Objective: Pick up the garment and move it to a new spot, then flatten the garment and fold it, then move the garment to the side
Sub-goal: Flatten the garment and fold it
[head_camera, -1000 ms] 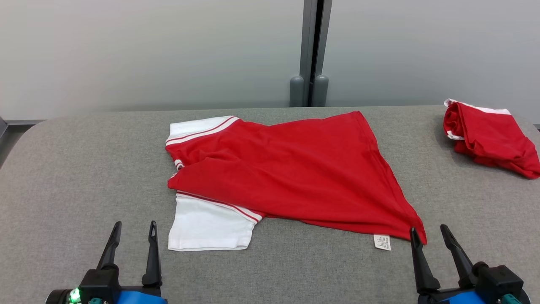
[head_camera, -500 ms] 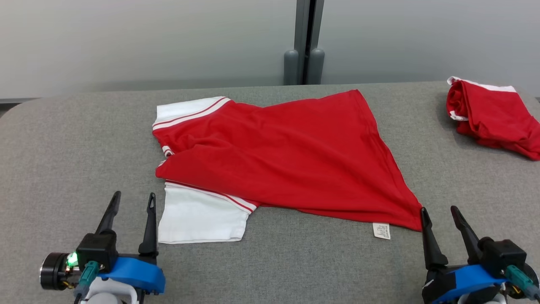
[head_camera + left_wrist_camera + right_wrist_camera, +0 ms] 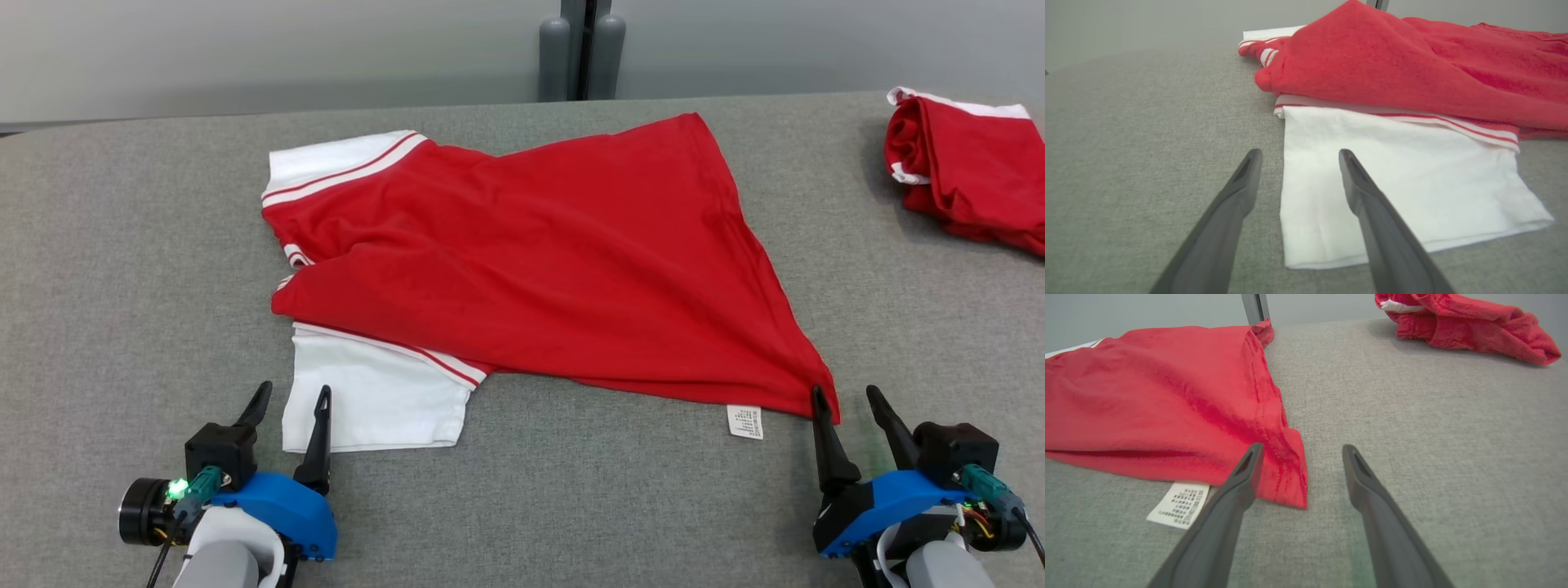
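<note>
The head camera looks down from above across the grey table (image 3: 122,245), while both wrist cameras skim low and close, each sharing a near corner of the red garment (image 3: 531,261) with it.

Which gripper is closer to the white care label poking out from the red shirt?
Right. The right gripper sits just right of the care label, at a corner of the red shirt; the left gripper is far across, at the edge of the white sleeve.
</note>
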{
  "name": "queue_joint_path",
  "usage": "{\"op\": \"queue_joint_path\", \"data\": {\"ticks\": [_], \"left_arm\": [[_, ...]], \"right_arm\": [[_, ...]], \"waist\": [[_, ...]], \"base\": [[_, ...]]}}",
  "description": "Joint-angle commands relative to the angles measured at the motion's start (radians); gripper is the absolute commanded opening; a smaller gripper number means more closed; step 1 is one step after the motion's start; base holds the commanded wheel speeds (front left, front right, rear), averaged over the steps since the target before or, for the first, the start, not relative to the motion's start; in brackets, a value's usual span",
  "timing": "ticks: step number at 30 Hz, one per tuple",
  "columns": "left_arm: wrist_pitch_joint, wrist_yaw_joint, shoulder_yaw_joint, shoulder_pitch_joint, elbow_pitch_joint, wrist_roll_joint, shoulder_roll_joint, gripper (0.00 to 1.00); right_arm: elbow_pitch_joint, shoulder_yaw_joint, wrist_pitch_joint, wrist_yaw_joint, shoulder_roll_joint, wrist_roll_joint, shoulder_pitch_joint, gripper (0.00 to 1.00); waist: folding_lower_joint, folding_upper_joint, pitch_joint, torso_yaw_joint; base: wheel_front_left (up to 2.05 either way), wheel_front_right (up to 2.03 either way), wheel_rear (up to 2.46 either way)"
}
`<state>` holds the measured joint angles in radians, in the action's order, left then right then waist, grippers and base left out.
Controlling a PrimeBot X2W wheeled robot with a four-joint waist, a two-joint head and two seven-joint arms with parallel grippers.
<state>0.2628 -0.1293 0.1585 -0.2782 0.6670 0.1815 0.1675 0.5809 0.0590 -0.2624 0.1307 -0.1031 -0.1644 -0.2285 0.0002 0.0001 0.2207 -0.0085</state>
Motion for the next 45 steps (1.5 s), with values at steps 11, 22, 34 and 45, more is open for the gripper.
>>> {"op": "queue_joint_path", "data": {"ticks": [11,22,34,45], "left_arm": [[0.000,-0.002,0.110,-0.009,0.096,0.121,-0.007,1.00],[-0.001,-0.002,0.171,-0.011,0.077,0.197,-0.021,1.00],[0.000,-0.002,0.208,-0.056,0.084,0.286,-0.024,0.00],[0.002,-0.002,0.185,-0.077,-0.048,0.394,-0.027,0.00]], "right_arm": [[0.093,-0.034,-0.003,0.000,0.009,-0.052,-0.060,1.00],[0.144,-0.076,-0.001,0.000,0.011,-0.111,-0.075,1.00],[0.221,-0.221,0.008,0.003,0.042,-0.293,-0.098,0.00],[0.000,-0.263,-0.002,0.000,-0.020,-0.364,-0.096,0.00]], "waist": [[-0.0002,-0.0001,0.016,0.005],[-0.0002,-0.0001,0.024,0.010],[-0.0002,-0.0001,0.031,0.012],[-0.0002,-0.0001,0.009,0.011]], "base": [[0.00,0.00,0.00],[0.00,0.00,0.00],[0.00,0.00,0.00],[0.00,0.00,0.00]]}}
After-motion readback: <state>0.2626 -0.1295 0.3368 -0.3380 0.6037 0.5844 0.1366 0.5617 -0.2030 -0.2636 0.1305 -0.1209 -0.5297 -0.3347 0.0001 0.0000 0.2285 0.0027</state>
